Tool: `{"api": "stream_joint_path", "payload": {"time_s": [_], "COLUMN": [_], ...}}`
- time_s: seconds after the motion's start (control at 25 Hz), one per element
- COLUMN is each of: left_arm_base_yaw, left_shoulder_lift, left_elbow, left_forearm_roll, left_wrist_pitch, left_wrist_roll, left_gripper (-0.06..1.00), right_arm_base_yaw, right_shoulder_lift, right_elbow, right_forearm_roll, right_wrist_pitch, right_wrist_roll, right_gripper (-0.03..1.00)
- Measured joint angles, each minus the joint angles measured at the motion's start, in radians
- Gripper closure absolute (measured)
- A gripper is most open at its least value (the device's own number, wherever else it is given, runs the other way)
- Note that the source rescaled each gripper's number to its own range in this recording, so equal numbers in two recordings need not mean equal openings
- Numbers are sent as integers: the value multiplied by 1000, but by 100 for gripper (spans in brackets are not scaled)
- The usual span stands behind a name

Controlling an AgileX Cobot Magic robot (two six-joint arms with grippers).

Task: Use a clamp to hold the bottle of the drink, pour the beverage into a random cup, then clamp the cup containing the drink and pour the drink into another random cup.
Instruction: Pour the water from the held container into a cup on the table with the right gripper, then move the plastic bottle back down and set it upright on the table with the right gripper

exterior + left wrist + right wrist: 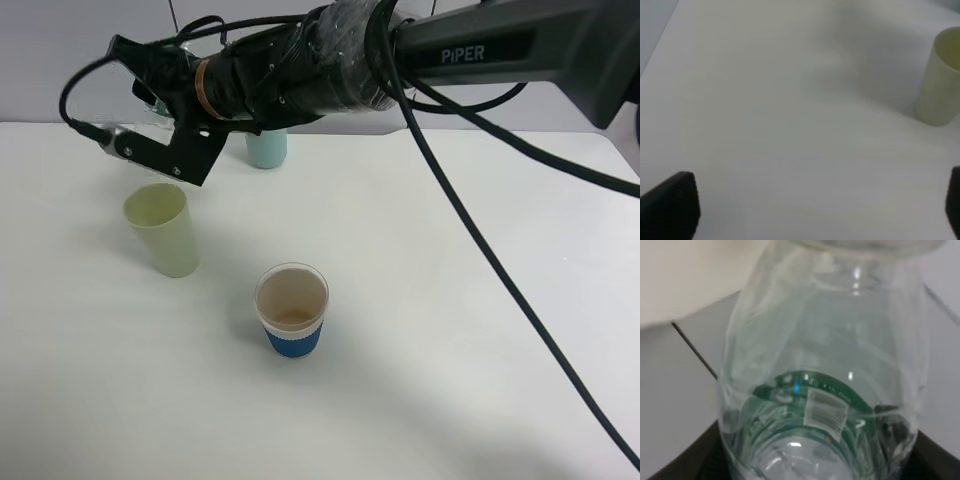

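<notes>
My right gripper (168, 140) reaches across to the left and is shut on a clear plastic bottle (118, 134) with a green label, held tilted above and just behind a pale green cup (162, 230). The bottle fills the right wrist view (825, 375), with the gripper (820, 467) around its base. A paper cup with a blue sleeve (292, 310) stands in the middle with a little brownish liquid in it. My left gripper (810, 215) is open and empty over bare table; the pale green cup (940, 80) stands ahead of it. It is out of the exterior high view.
A light blue cup (266, 148) stands at the back, partly behind the right arm. The arm's black cable (480, 250) hangs across the right half of the white table (450, 350).
</notes>
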Motion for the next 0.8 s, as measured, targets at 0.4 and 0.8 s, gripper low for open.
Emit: {"api": "stream_joint_path", "payload": {"time_s": [0.4,0.8], "left_arm_base_yaw": [0,0], "left_shoulder_lift": [0,0], "left_elbow": [0,0], "left_forearm_roll": [0,0], "left_wrist_pitch": [0,0], "left_wrist_roll": [0,0], "left_gripper": [-6,-6], "right_arm_base_yaw": [-15,-41], "right_shoulder_lift": [0,-51], "right_elbow": [0,0], "right_forearm_roll": [470,643], "right_wrist_pitch": [-34,13], "right_wrist_roll": [812,1177], "right_gripper": [97,97]}}
